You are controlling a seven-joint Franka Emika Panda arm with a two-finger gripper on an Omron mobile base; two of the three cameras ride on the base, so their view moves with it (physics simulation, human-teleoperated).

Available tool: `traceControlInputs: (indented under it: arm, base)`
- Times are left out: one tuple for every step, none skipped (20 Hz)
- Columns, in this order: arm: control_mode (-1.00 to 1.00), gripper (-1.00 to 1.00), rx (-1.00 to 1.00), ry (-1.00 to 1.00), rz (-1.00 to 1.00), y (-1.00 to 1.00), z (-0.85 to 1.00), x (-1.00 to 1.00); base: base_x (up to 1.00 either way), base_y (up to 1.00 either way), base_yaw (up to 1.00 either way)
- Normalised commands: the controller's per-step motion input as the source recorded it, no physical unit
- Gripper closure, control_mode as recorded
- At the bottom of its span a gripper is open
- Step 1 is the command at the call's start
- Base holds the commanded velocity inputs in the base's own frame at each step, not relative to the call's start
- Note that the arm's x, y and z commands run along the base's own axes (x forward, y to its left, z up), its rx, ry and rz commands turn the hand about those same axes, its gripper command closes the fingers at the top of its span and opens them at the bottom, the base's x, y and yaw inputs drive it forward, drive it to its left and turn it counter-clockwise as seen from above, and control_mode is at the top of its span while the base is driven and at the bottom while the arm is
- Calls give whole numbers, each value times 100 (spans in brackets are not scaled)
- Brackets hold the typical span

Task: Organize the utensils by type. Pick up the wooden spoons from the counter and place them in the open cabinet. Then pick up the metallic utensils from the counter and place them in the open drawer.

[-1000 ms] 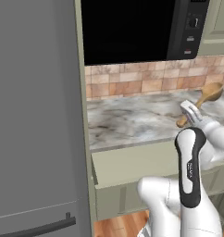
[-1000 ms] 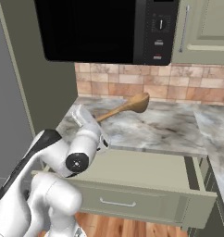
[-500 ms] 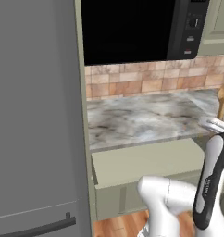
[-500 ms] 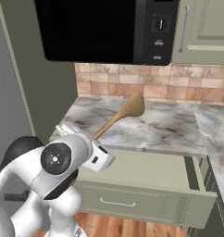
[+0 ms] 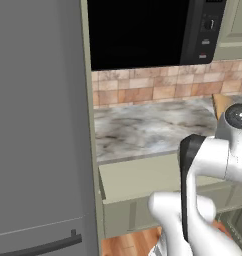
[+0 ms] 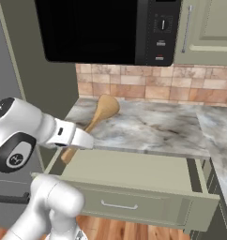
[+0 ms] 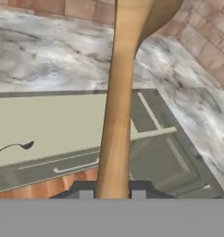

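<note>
Orange-brown wooden spoon [image 7: 118, 115], grey-white marbled counter [image 6: 153, 129], pale olive-green drawer [image 6: 134, 190], black microwave [image 6: 106, 30].

Black microwave [image 5: 153, 30] mounted above, control panel [image 6: 160, 30] with small buttons on its right side. Brown-tile backsplash [image 6: 148, 86] below it. Tall grey fridge [image 5: 38, 130] at far left, dark bar handle low down. Wood floor [image 6: 134, 229] at bottom.
</note>
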Motion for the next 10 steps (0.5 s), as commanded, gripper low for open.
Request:
traceControlInputs:
  arm:
    - [-100, 100, -23, 12, 0, 0, -1, -1]
    - [-100, 100, -7, 0, 0, -6, -15, -43]
    - [-100, 100, 0, -10, 5, -34, -24, -81]
    - [-100, 100, 1, -35, 8, -45, -28, -100]
    - [-100, 100, 3, -31, 10, -40, -31, -97]
    - [-100, 100, 0, -29, 12, -5, -34, -76]
    - [-100, 100, 0, -26, 14, 0, -40, -52]
    - [-100, 100, -1, -20, 15, 1, -41, -34]
    - [-100, 100, -5, -16, 16, 16, -46, -17]
    - [-100, 100, -7, -9, 18, 26, -46, -6]
  base:
    - [0, 0, 0]
    - [0, 0, 0]
    - [0, 0, 0]
    - [0, 0, 0]
    - [0, 0, 0]
    - [0, 0, 0]
    - [0, 0, 0]
    - [0, 0, 0]
    - [0, 0, 0]
    - [0, 0, 0]
